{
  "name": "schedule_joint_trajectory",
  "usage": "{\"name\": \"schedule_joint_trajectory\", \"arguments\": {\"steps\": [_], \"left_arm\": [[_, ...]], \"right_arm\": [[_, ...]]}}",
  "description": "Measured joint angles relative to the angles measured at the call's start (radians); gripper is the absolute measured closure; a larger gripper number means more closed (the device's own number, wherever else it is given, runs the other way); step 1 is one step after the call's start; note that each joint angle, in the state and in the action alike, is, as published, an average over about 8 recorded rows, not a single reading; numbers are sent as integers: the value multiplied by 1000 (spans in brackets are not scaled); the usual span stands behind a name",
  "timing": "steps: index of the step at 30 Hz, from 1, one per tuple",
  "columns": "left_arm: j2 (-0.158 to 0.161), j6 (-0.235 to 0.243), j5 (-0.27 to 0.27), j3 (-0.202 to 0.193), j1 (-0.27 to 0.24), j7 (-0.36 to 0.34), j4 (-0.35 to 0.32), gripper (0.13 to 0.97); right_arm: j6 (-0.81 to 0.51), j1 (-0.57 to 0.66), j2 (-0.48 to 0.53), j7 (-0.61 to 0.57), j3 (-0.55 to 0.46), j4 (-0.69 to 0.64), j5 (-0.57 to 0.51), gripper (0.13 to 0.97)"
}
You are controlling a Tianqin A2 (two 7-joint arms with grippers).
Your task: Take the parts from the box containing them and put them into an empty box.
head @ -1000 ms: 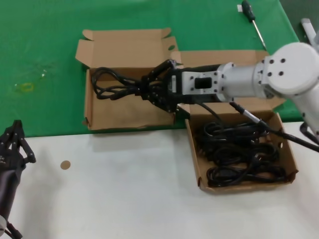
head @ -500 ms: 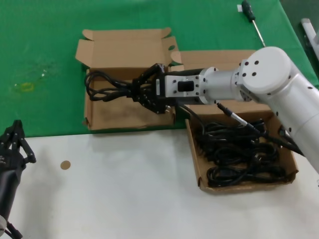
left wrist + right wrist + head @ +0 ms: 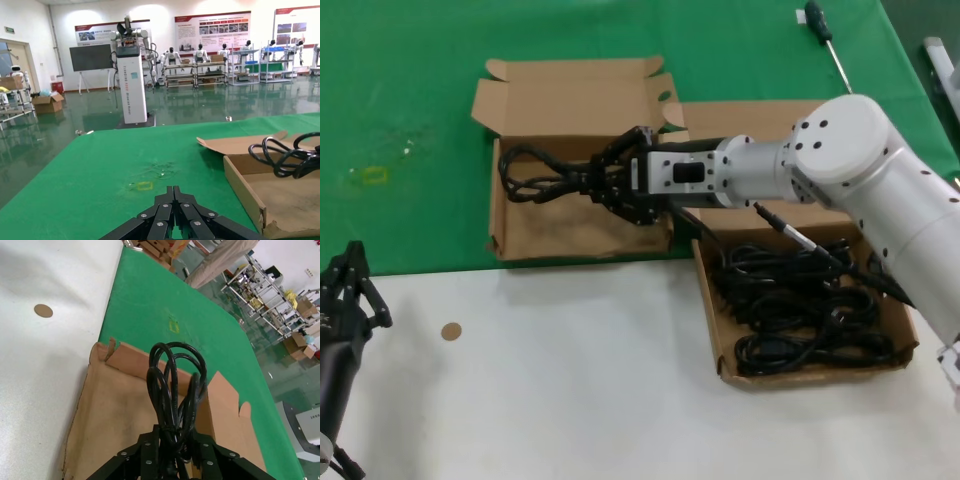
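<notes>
The right gripper is clamped on one looped power cord. The cord's loops project beyond the fingertips, over the floor of the smaller box. The remaining cords lie in the wider box. The left gripper is held still above the left side of the white tabletop, fingers closed.

A green cloth covers the far half of the work surface, and a white tabletop the near half. Beyond it lies a large hall with a glossy grey-green floor, white walls hung with posters, a dark screen, and metal shelving. A robot with a white column base stands mid-floor, cardboard cartons near a door.
</notes>
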Motion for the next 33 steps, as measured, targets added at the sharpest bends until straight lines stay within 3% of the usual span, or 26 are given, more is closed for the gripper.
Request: {"name": "schedule_joint_trajectory", "arguments": {"steps": [4, 12, 16, 25, 33], "left_arm": [[0, 0, 0, 0, 0, 0, 0, 945], [0, 0, 0, 0, 0, 0, 0, 945], [0, 0, 0, 0, 0, 0, 0, 945], [0, 0, 0, 0, 0, 0, 0, 945], [0, 0, 0, 0, 0, 0, 0, 945]], "right_arm": [[8, 8, -14, -19, 4, -29, 5, 833], [18, 22, -33, -52, 13, -72, 15, 737], [19, 24, -33, -58, 16, -76, 18, 737], [9, 6, -4, -14, 19, -6, 15, 571], [14, -35, 44, 88, 17, 135, -8, 361]]}}
